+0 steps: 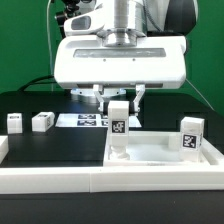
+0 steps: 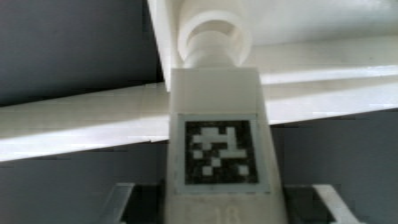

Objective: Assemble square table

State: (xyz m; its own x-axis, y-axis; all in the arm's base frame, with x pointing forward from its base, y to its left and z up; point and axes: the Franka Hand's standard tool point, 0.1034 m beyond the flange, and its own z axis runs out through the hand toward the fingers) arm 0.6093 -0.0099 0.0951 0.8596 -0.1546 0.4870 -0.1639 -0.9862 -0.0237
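Note:
The white square slab lies at the exterior view's right, raised rims up. One tagged leg stands on its near right corner. My gripper is shut on a second tagged leg, holding it upright with its lower end on the slab near the left rim. In the wrist view this leg fills the middle, its rounded end against the slab. My gripper has a finger on each side of it. Two loose legs lie at the left.
The marker board lies flat on the black surface behind the held leg. A long white rail edges the front of the work surface. The arm's white body hangs over the middle.

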